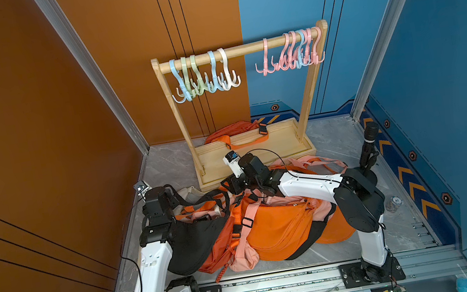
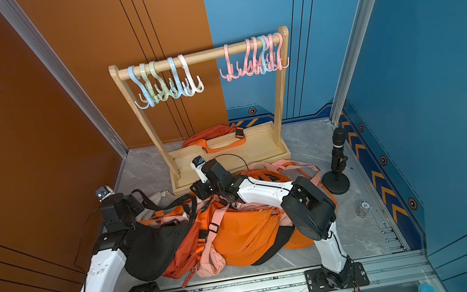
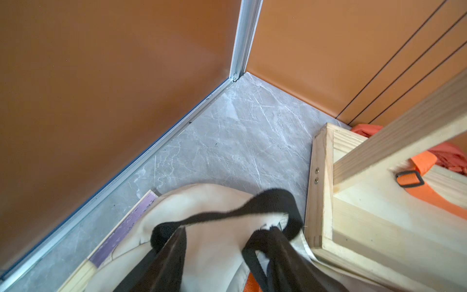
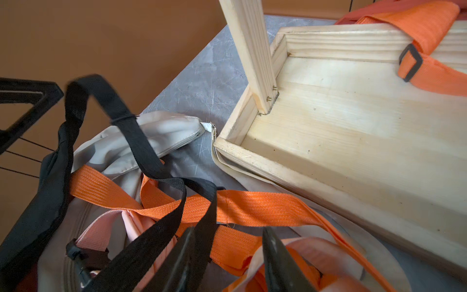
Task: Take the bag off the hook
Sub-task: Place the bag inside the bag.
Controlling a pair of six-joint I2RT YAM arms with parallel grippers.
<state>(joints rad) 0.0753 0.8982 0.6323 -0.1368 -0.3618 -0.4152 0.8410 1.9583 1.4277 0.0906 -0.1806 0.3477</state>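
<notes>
**Black bag [image 1: 197,244] off and down**

At the near left, the black bag slumps against the left arm and a pile of orange bags [image 1: 279,225]. Every hook [image 1: 202,75] on the far rack [image 1: 239,49] hangs bare, so I judge the job to be at its release. The right gripper [image 4: 228,233] has its claw apart and pinches nothing. A black strap [image 4: 151,242] runs close by one finger, so drawing back calls for a clean lift. The left gripper [image 1: 175,195] has black strap at its fingertips, and its claw is apart.
</notes>
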